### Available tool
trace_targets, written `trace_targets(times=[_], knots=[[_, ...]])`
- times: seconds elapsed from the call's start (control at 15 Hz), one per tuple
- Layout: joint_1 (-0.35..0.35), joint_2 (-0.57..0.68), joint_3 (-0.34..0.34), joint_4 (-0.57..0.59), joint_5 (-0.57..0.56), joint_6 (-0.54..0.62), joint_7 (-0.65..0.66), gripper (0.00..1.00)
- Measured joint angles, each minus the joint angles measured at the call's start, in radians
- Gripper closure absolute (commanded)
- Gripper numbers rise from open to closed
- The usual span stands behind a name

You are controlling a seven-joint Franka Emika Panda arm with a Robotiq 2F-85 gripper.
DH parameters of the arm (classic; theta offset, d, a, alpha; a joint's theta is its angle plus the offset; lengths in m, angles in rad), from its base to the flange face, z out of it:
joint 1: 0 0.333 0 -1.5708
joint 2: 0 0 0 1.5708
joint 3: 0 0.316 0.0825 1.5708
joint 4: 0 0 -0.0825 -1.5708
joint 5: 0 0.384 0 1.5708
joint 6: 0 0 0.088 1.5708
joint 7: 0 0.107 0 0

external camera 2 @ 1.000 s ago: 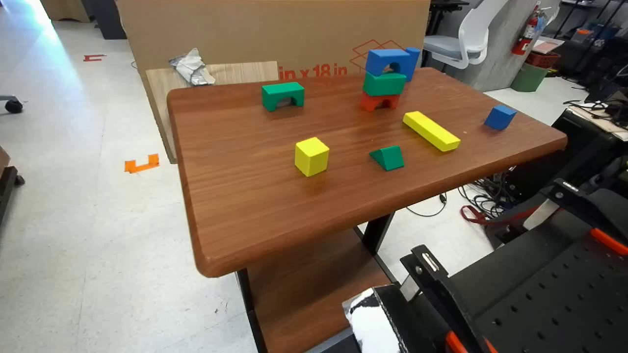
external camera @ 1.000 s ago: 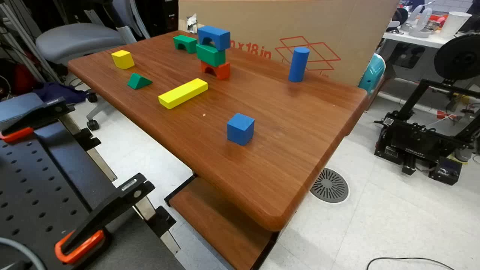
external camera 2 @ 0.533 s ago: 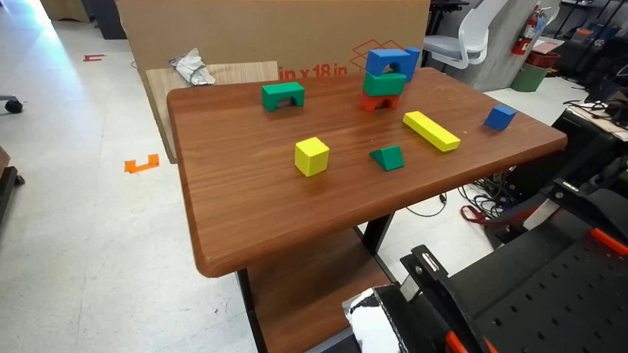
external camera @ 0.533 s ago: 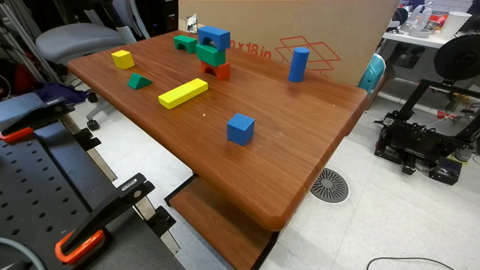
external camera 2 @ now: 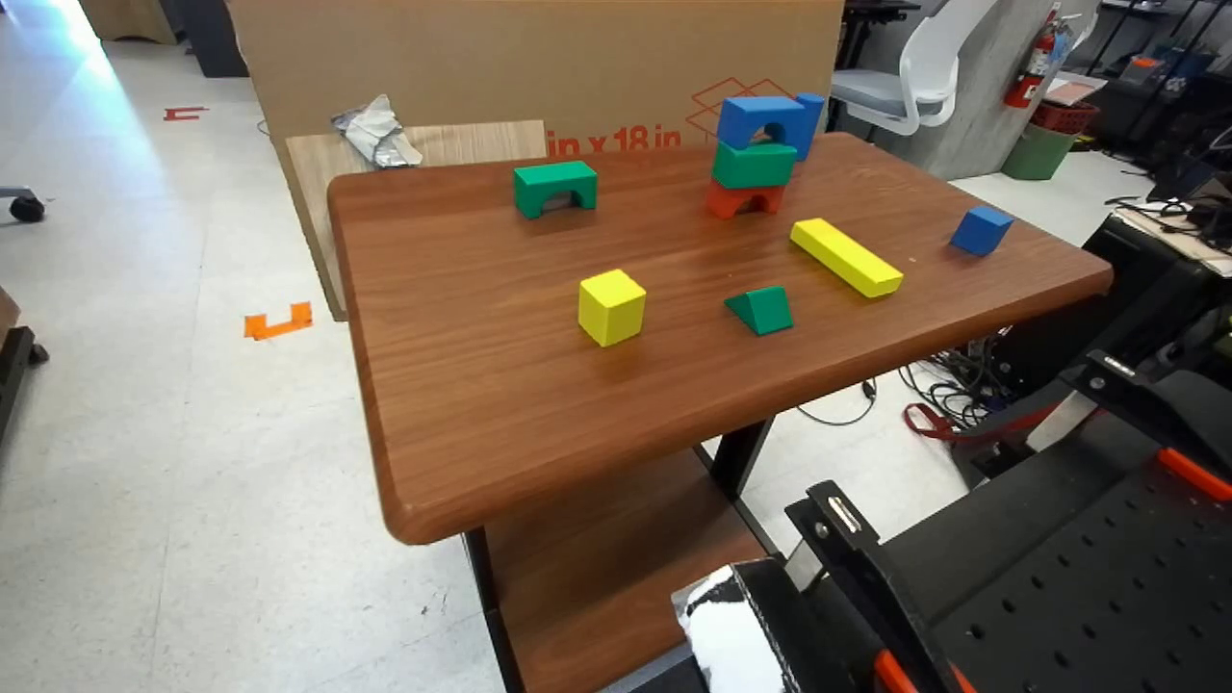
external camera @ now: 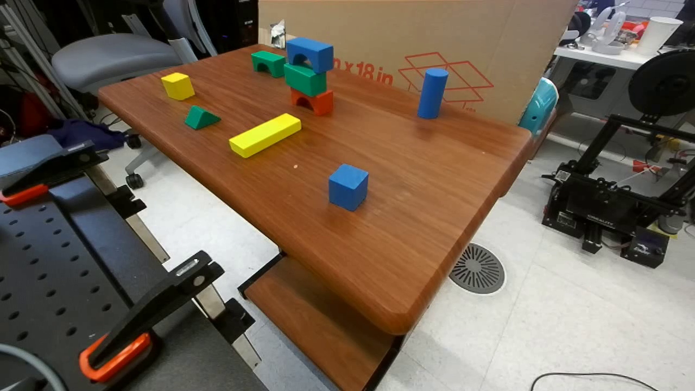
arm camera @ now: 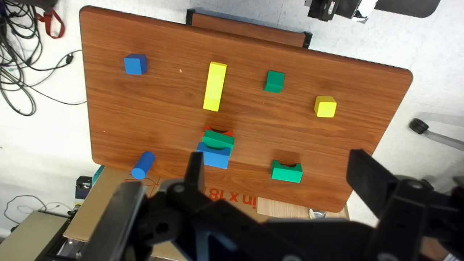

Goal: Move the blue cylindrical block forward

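Note:
The blue cylindrical block stands upright on the brown table, near the edge by the cardboard box. In an exterior view it is mostly hidden behind the block stack, with only a strip of the block showing. In the wrist view the block lies at lower left, left of my gripper's left finger. My gripper is open wide and empty, high above the table; it shows only in the wrist view. No block is between its fingers at their height.
A blue arch on green and red blocks forms a stack near the cylinder. A blue cube, yellow bar, green triangle, yellow cube and green arch are spread about. A cardboard box stands along one edge.

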Motion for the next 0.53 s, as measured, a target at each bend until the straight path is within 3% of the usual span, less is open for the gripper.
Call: trace_targets(times=[0.53], knots=[[0.0, 0.023, -0.01, -0.002, 0.001, 0.019, 0.008, 0.0]])
